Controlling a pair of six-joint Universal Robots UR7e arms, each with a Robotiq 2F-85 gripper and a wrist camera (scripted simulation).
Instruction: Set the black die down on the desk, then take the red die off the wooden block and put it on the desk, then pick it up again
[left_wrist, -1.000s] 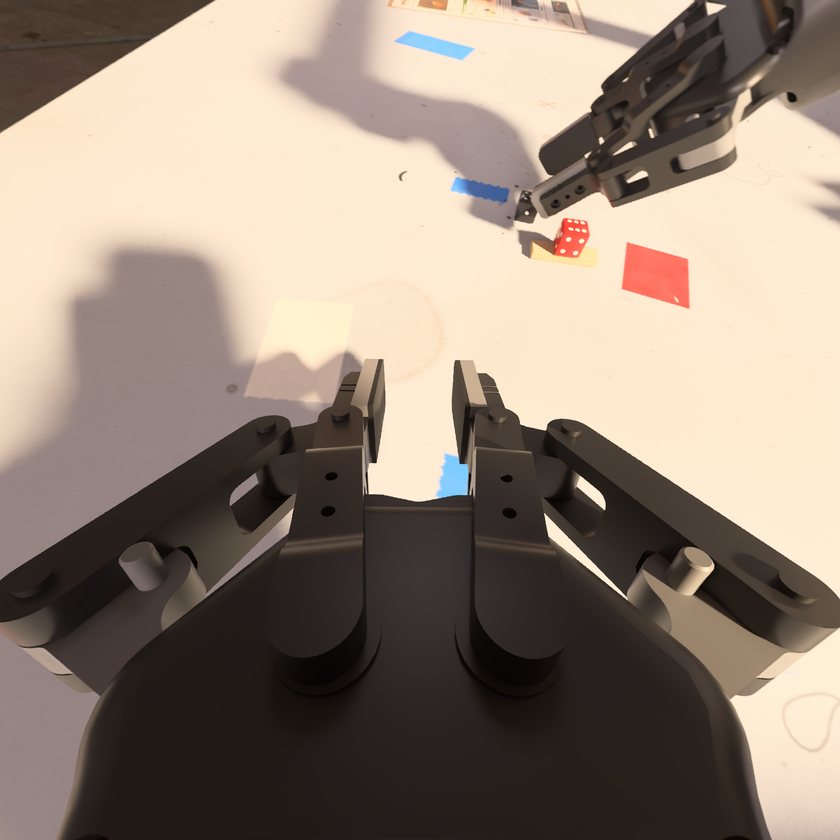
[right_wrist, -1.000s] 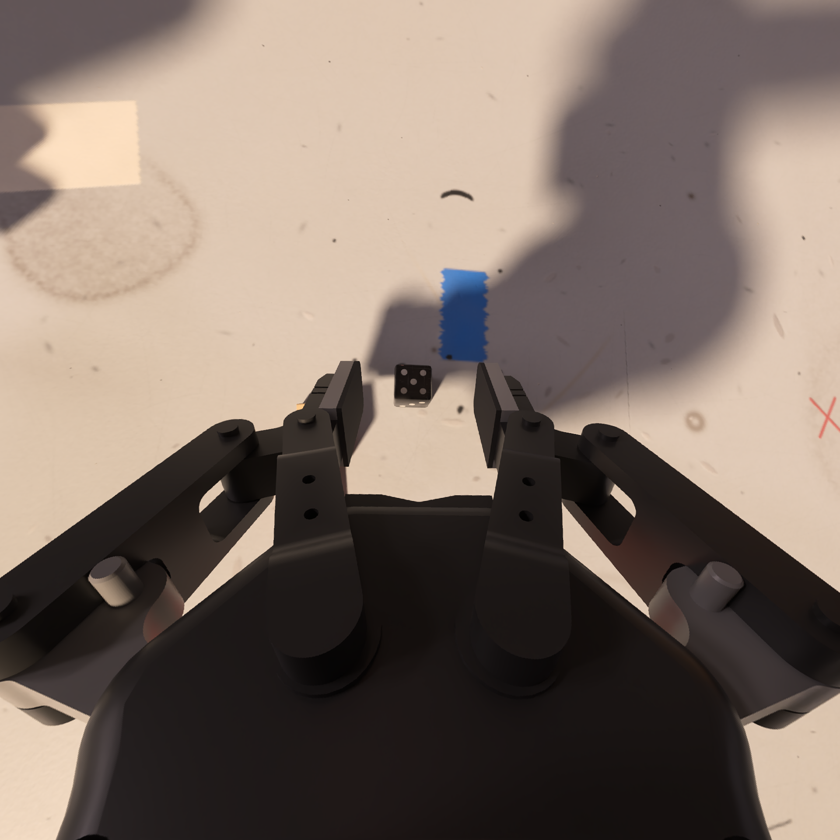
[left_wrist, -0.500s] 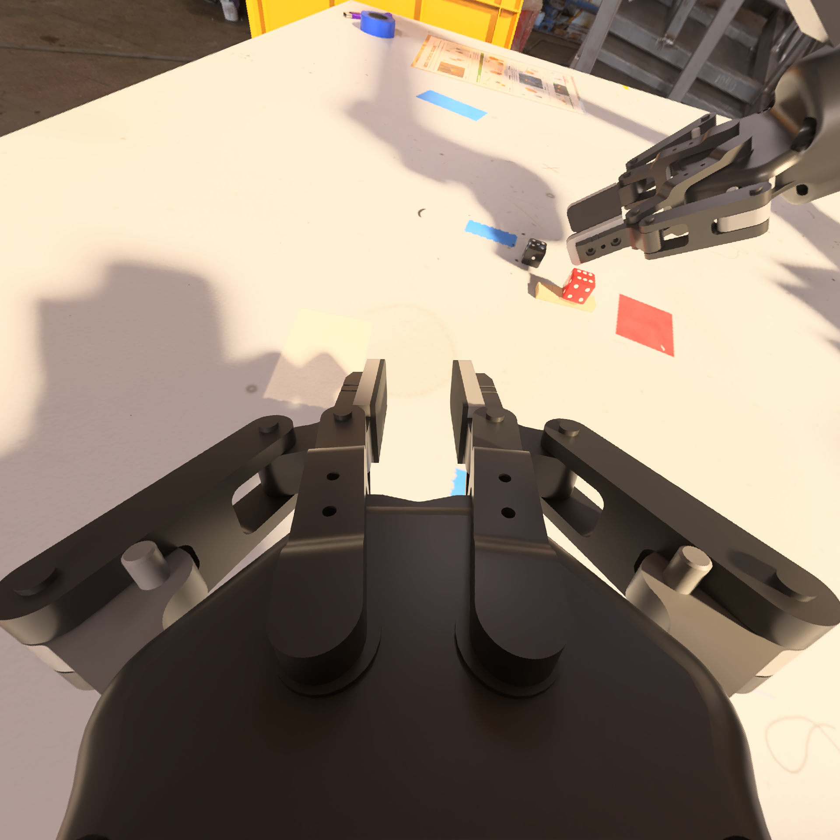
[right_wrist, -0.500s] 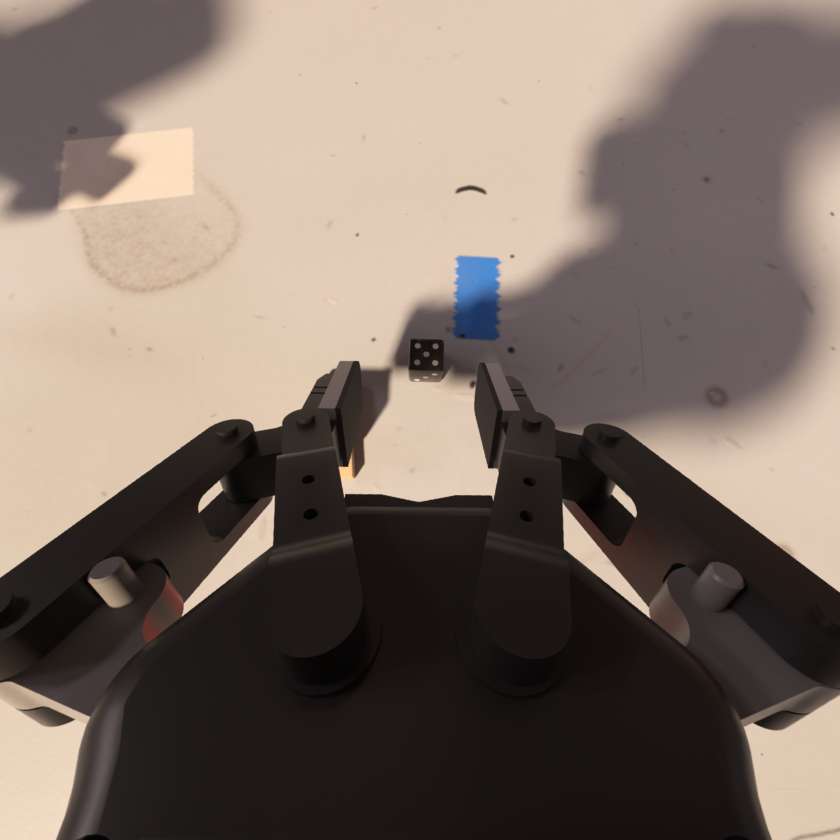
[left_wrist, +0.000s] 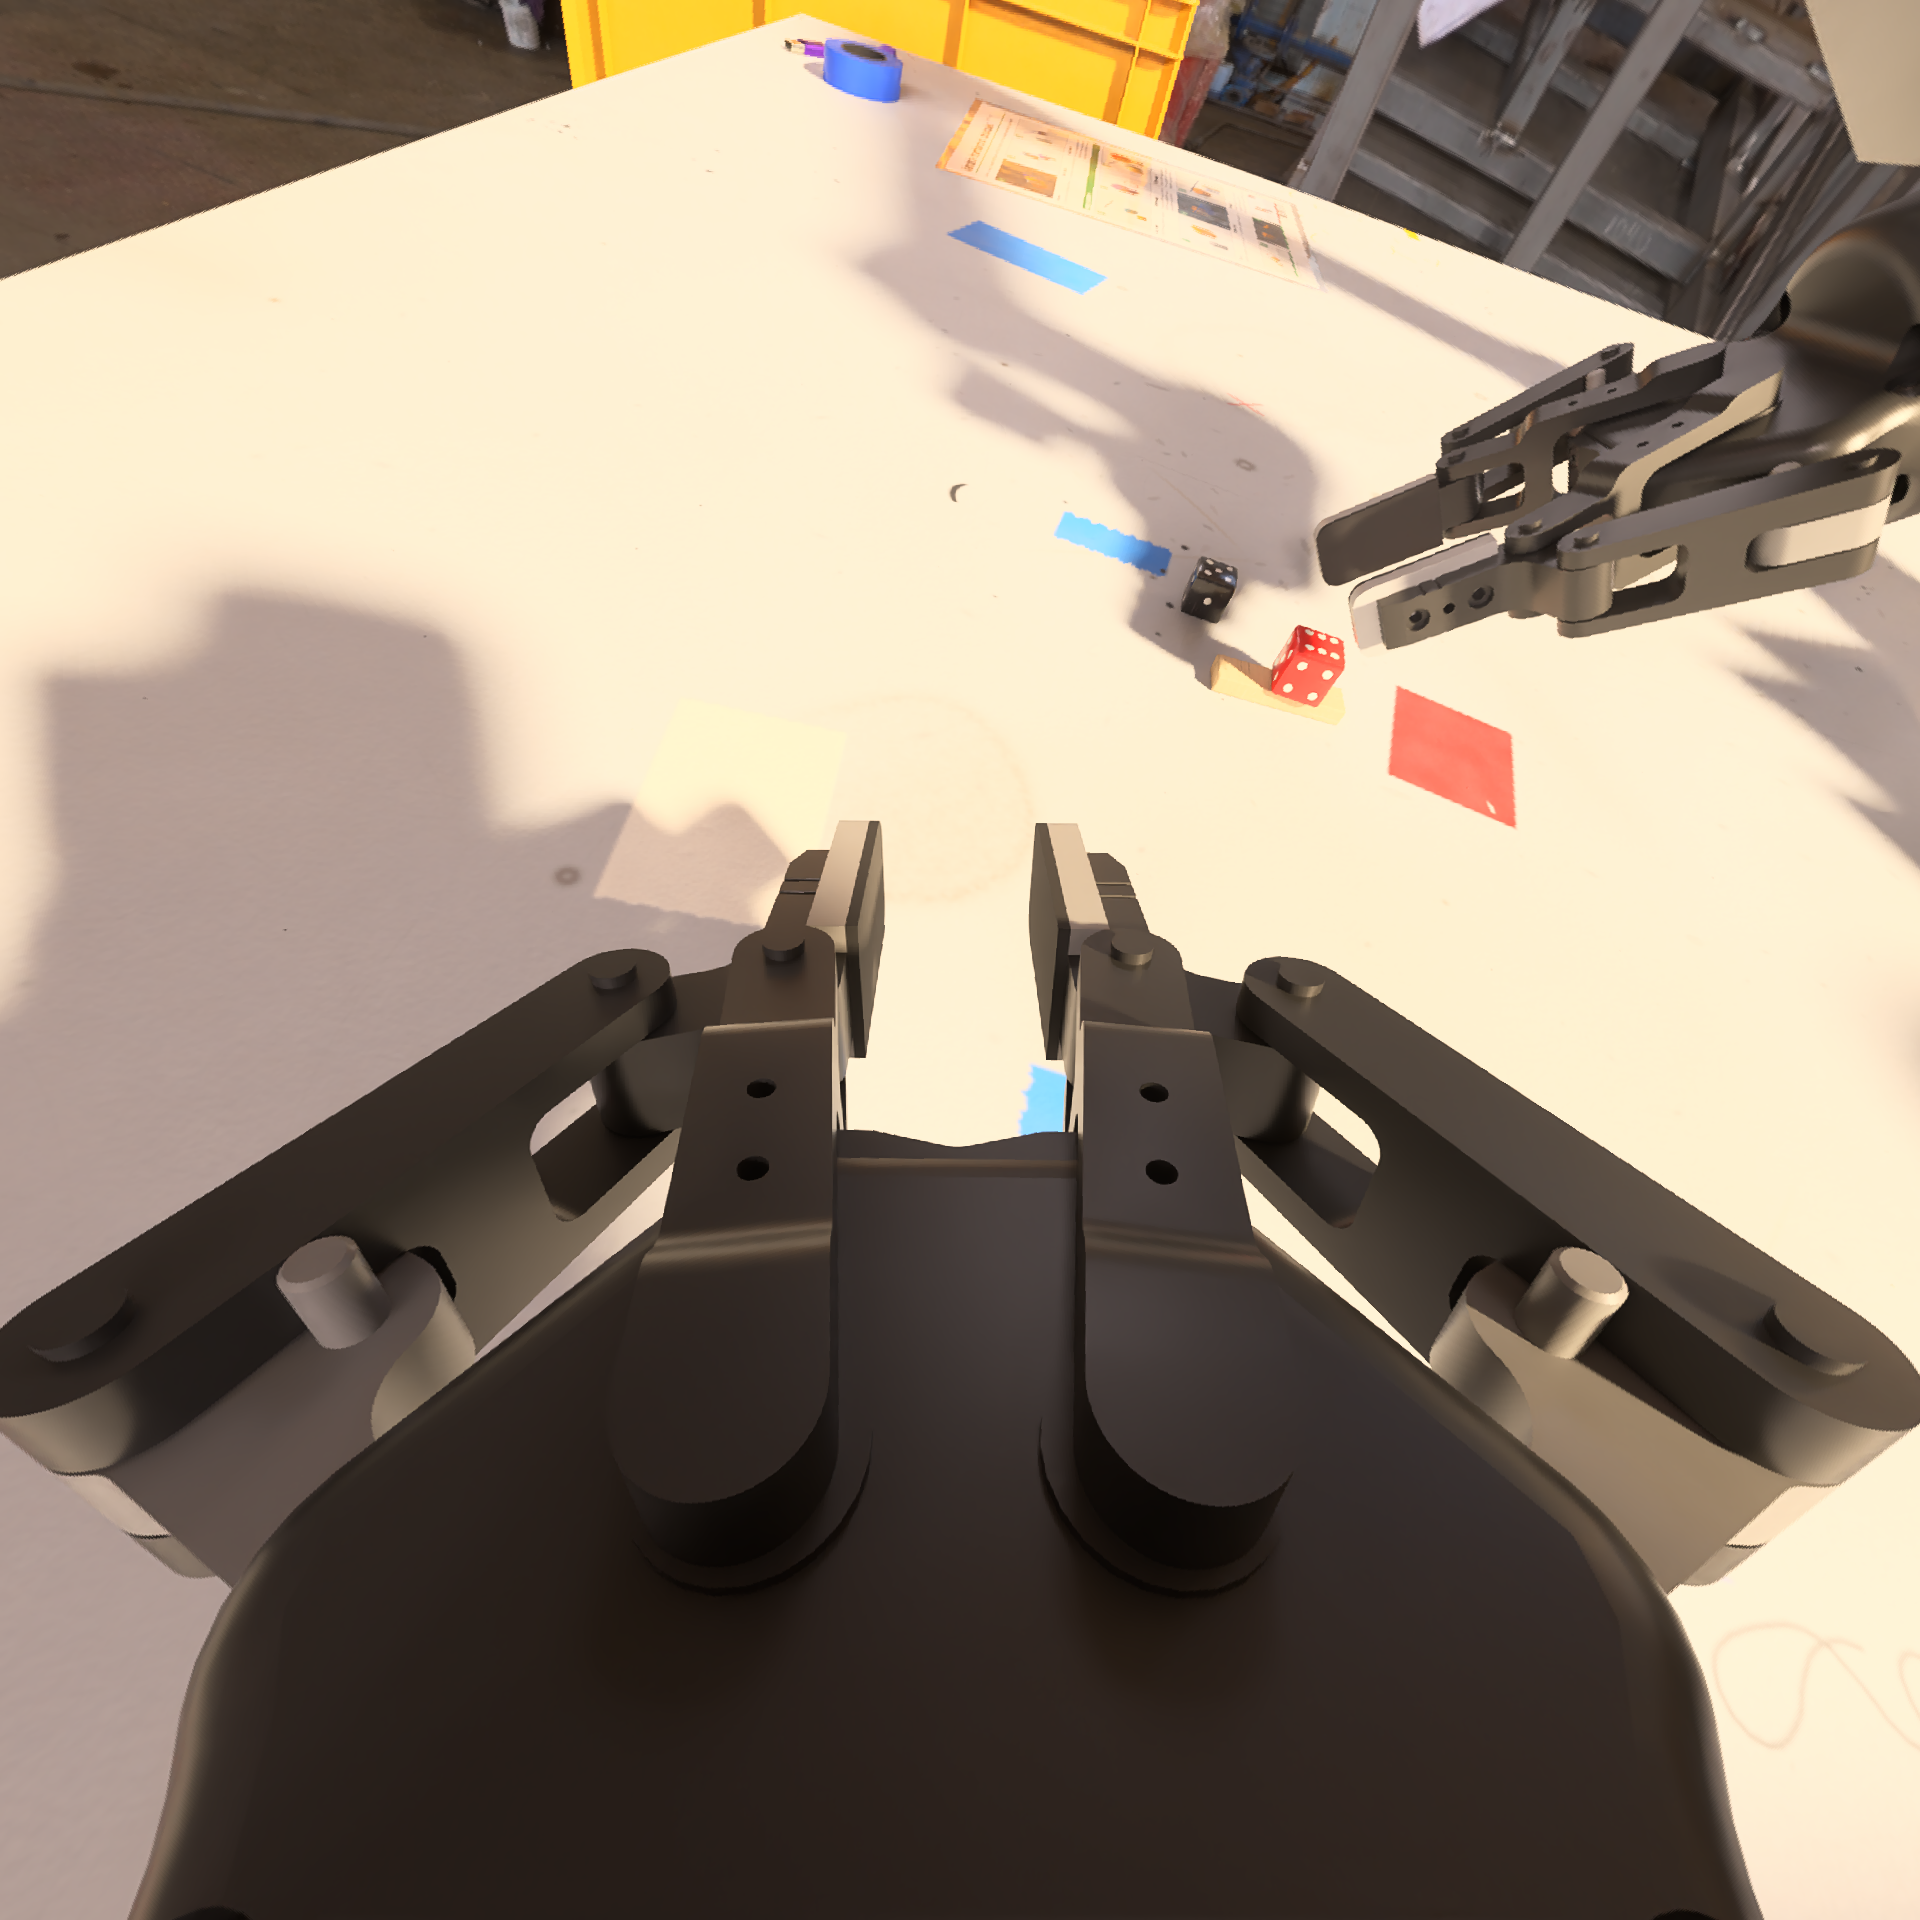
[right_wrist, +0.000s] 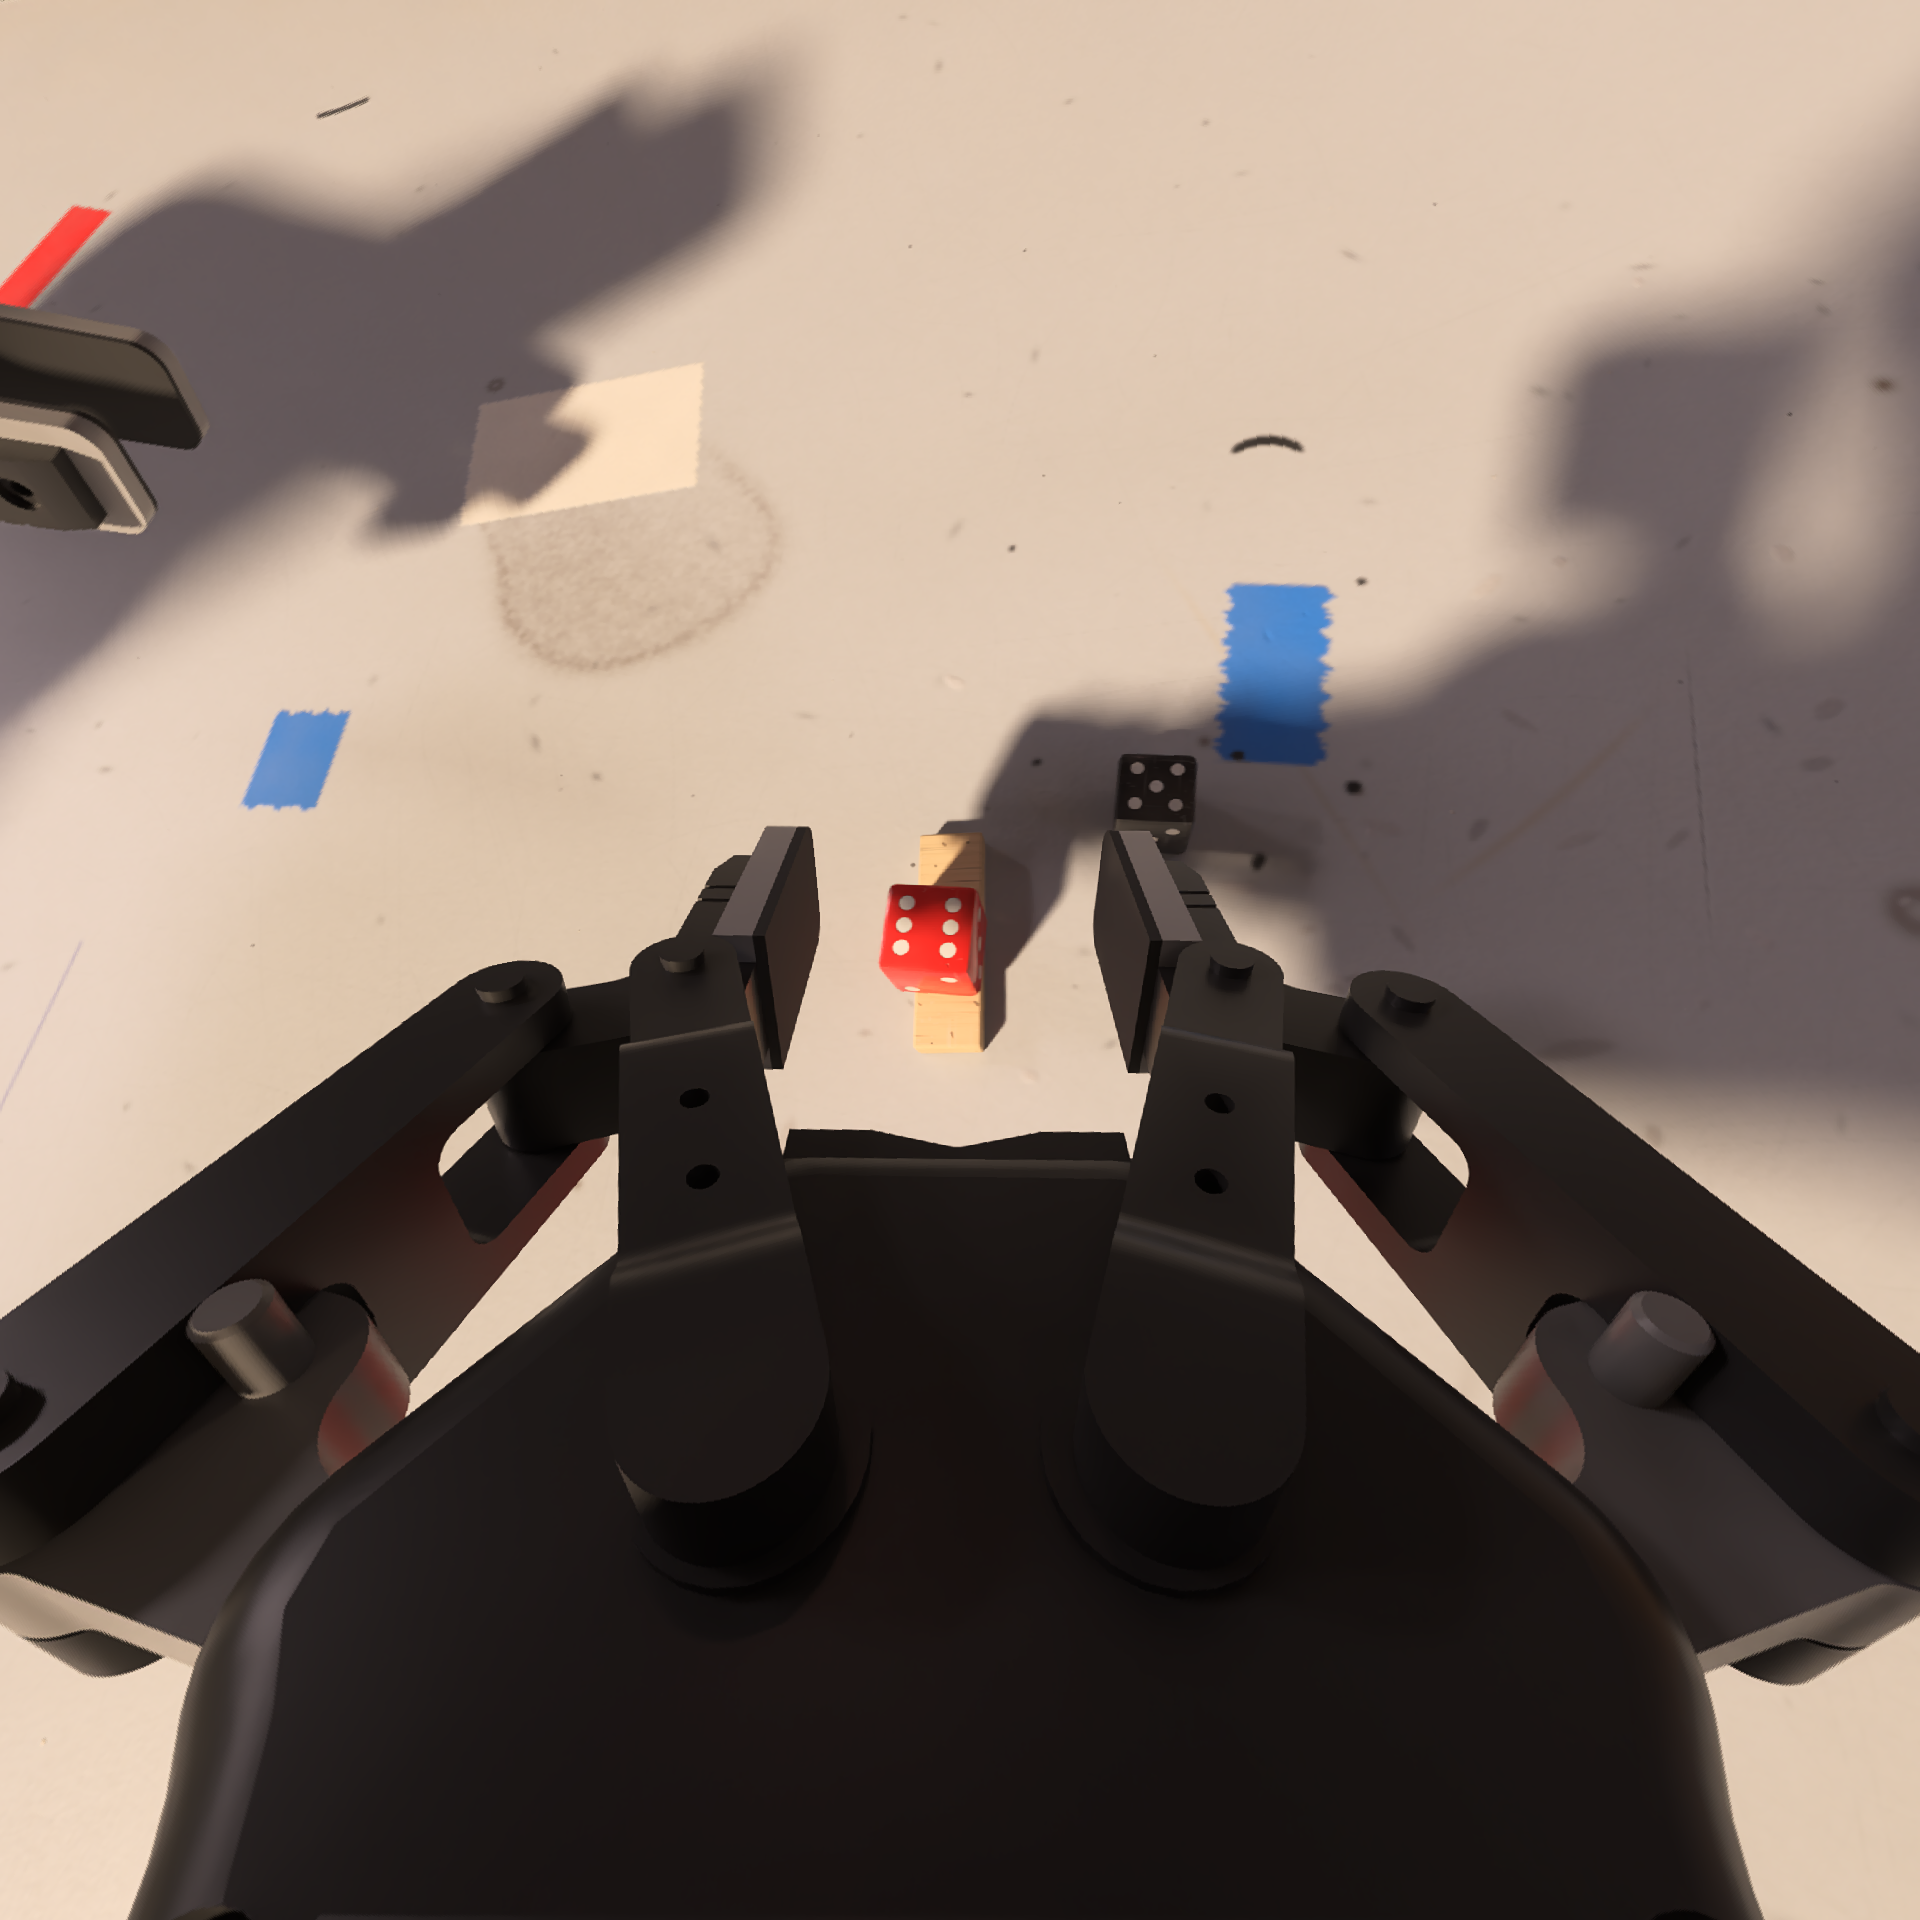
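The right gripper (right_wrist: 956, 935) hangs above the bench (right_wrist: 1039, 260) with its jaws spread wide and nothing between the pads. In the right wrist view the red die (right_wrist: 932, 938) shows in the gap between the two fingers, touched by neither. It sits on the wooden block (right_wrist: 951, 1023), a pale slim piece lying flat on the bench, with the die's six-dot face towards the camera. In the left wrist view the right gripper (left_wrist: 1351, 587) sits just beside and above the red die (left_wrist: 1307, 665) and clear of it.

The black die (right_wrist: 1155, 790) rests on the bench just beyond the right finger's tip, apart from the wooden block and free of both grippers. A strip of blue tape (right_wrist: 1276, 673) lies just past it, partly in shadow. Farther left are a second, smaller blue patch (right_wrist: 296, 758), a cream paper square (right_wrist: 613, 442) and a faint round stain (right_wrist: 634, 587).

The left gripper (left_wrist: 956, 914) has its jaws parted by a moderate gap and holds nothing; only the bench and a bit of blue tape on it show between its pads. It is well apart from both dice. From that view, a red square (left_wrist: 1452, 756) lies on the bench near the wooden block (left_wrist: 1262, 691), and the black die (left_wrist: 1207, 589) stands at the end of the blue tape (left_wrist: 1110, 540).
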